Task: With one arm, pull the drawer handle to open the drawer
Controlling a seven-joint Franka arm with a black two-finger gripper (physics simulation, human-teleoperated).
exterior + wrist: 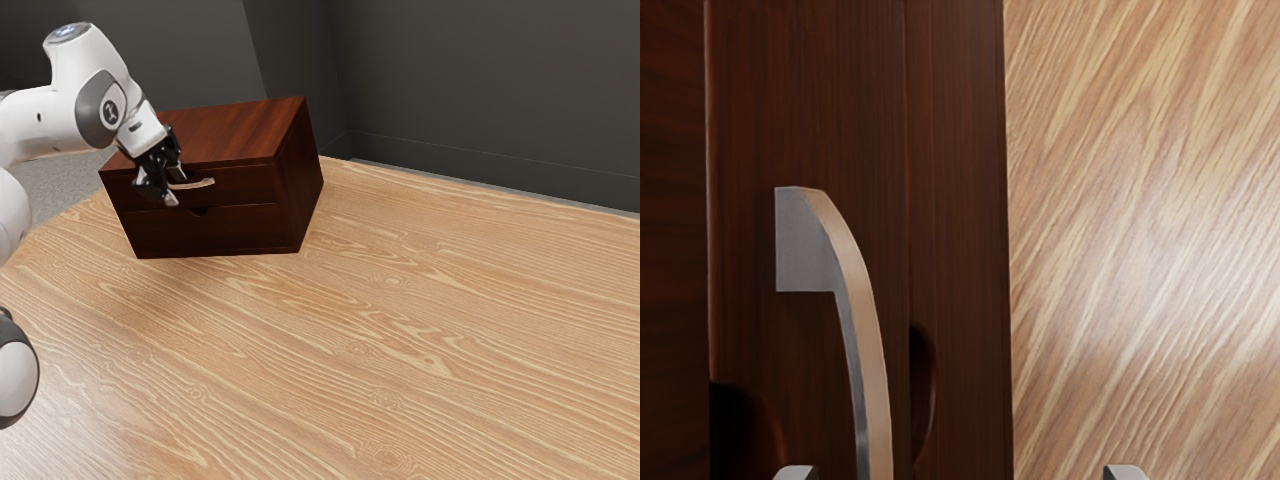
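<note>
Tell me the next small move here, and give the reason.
Probably shut the pincer on the handle. In the wrist view the handle runs between fingertips that stand wide apart, not gripping it, and the upper drawer looks flush with the cabinet.

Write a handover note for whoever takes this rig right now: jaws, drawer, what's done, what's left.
Gripper: jaws open, either side of the upper drawer's handle, not clamped on it.
Cabinet: on the table, toward the exterior view's left.
Upper drawer: looks shut, its front flush with the lower drawer.
Done: approach to the handle.
Left: close on the handle, then pull the drawer out.
</note>
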